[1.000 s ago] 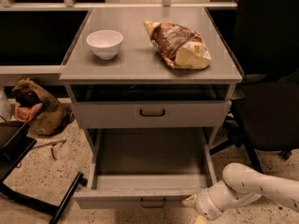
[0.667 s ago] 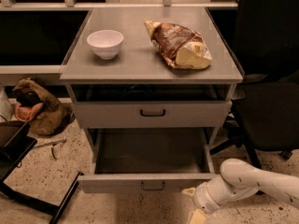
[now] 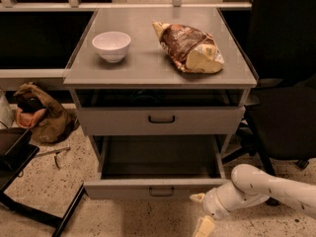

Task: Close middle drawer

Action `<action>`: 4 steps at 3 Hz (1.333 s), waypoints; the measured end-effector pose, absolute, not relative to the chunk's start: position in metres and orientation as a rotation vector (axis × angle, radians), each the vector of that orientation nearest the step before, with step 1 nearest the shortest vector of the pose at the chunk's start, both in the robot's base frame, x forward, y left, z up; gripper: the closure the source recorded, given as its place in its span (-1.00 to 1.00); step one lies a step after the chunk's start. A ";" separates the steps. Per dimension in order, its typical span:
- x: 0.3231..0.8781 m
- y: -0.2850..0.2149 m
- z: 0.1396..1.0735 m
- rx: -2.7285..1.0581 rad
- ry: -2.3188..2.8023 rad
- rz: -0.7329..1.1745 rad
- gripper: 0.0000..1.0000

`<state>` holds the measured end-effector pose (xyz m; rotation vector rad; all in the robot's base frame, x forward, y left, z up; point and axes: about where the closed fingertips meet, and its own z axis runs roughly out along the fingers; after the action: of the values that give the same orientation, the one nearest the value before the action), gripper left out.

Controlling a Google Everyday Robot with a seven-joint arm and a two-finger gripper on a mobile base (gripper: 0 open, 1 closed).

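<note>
The middle drawer [image 3: 123, 188] is pulled out of the grey cabinet, below the drawer with the dark bar handle [image 3: 161, 118]. Its plain grey inside is empty and its small handle [image 3: 161, 191] sits at the centre of its front. My gripper [image 3: 200, 212] is at the bottom right, on the white arm [image 3: 266, 186], just below and in front of the right end of the drawer front. Its fingers are spread apart and hold nothing. The upper fingertip [image 3: 197, 197] is at the front's lower edge; I cannot tell if it touches.
On the cabinet top [image 3: 148, 68] stand a white bowl [image 3: 111, 45] and a brown snack bag [image 3: 188, 47]. A black office chair [image 3: 281, 112] stands to the right, a brown bag [image 3: 37, 113] and a dark frame [image 3: 19, 181] on the floor to the left.
The middle drawer's front has slid back toward the cabinet, so less of it sticks out. My gripper and arm have moved inward along with it.
</note>
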<state>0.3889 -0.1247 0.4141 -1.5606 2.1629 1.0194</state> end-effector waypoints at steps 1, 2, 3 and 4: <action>0.428 -0.113 0.412 -1.600 2.091 1.008 -1.00; 0.470 -0.112 0.418 -1.621 2.066 0.936 -1.00; 0.498 -0.120 0.428 -1.602 2.055 0.868 -1.00; 0.498 -0.120 0.428 -1.602 2.055 0.868 -1.00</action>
<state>0.4980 -0.1205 0.4279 -1.6019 2.0553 0.8681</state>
